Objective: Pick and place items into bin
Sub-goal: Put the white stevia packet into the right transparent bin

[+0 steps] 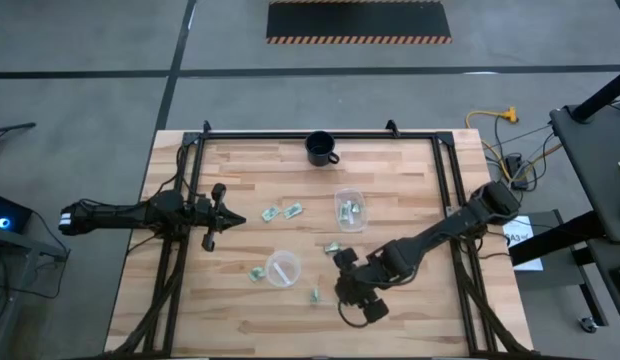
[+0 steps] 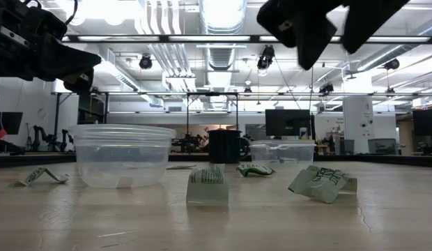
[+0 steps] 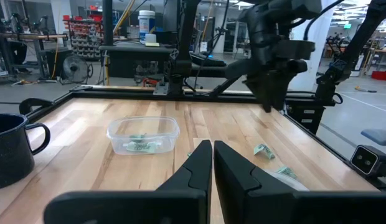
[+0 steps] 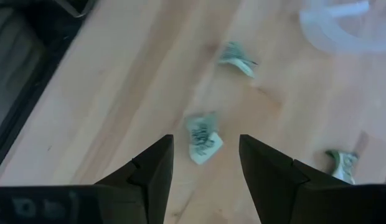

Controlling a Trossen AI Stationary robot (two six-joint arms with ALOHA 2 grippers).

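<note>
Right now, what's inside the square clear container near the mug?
The square clear container holds a few green-and-white wrapped pieces. How many exactly cannot be told, since they overlap behind the cloudy wall.

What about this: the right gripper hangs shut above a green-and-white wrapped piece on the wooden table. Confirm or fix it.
Wrong in one respect: the right gripper hangs open, not shut, above the green-and-white wrapped piece on the wooden table. The right wrist view shows its fingers spread either side of the piece.
</note>
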